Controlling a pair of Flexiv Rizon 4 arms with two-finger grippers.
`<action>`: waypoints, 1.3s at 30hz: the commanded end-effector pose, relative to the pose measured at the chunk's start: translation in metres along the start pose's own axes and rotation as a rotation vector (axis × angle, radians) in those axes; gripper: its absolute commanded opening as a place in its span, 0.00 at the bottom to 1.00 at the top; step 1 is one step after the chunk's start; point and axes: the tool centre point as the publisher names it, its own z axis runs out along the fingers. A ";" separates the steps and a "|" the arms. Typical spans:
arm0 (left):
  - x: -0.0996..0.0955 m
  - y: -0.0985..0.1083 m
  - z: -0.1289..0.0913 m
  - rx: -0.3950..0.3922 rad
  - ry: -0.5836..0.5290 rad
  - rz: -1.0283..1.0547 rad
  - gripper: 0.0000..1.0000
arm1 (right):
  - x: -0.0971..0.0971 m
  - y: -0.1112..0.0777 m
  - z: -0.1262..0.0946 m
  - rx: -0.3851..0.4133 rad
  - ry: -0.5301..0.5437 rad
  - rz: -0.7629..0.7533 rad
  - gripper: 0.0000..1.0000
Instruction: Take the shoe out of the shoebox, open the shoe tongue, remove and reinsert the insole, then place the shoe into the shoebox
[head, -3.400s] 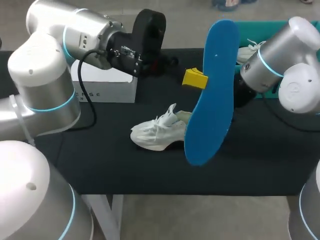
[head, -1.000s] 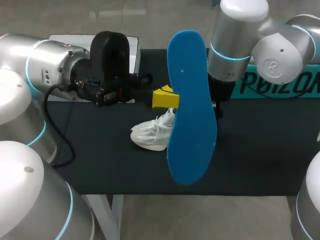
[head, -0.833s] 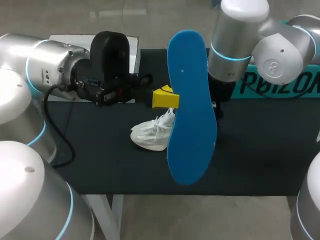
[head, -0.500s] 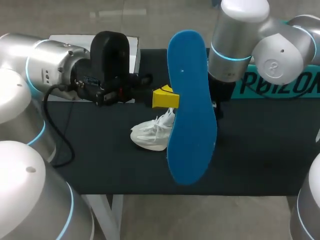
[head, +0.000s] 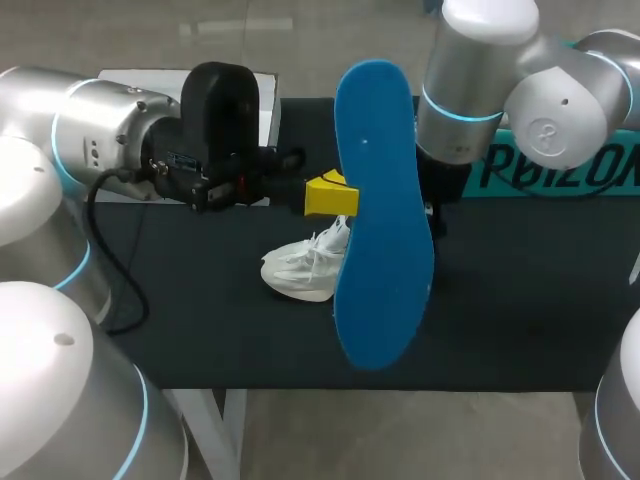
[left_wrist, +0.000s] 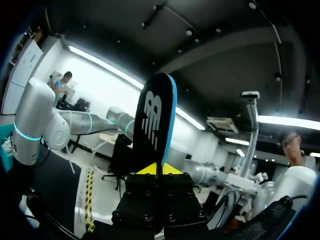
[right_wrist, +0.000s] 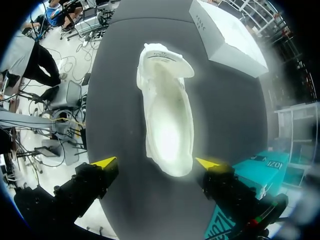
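- Left gripper (head: 325, 195) was clamped on the blue insole (head: 385, 220), its yellow tips pinching one long edge. The right gripper (right_wrist: 156, 162) hung open above the white shoe (right_wrist: 167, 115), touching nothing.
- Held by so thin an edge, the insole could probably swing or slip in the grip. With the shoe unheld on the black table (head: 200, 340), a crooked entry might push it aside or fold the insole.
- Insole stood on end at the head view's centre, long axis near vertical, broader end lowest.
- Shoe lay just below and left of centre there, long axis across the frame, toe apparently leftward, opening upward. The shoebox (right_wrist: 227, 37) sat well apart.
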 end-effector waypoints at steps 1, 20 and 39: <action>-0.001 0.000 0.001 0.001 0.002 0.001 0.00 | 0.000 0.000 0.000 0.001 -0.002 0.000 1.00; -0.001 0.000 0.001 0.001 0.002 0.001 0.00 | -0.057 0.039 0.025 0.023 -0.056 -0.025 1.00; -0.001 0.000 0.001 0.001 0.002 0.001 0.00 | -0.073 0.084 0.090 -0.004 -0.018 -0.143 0.48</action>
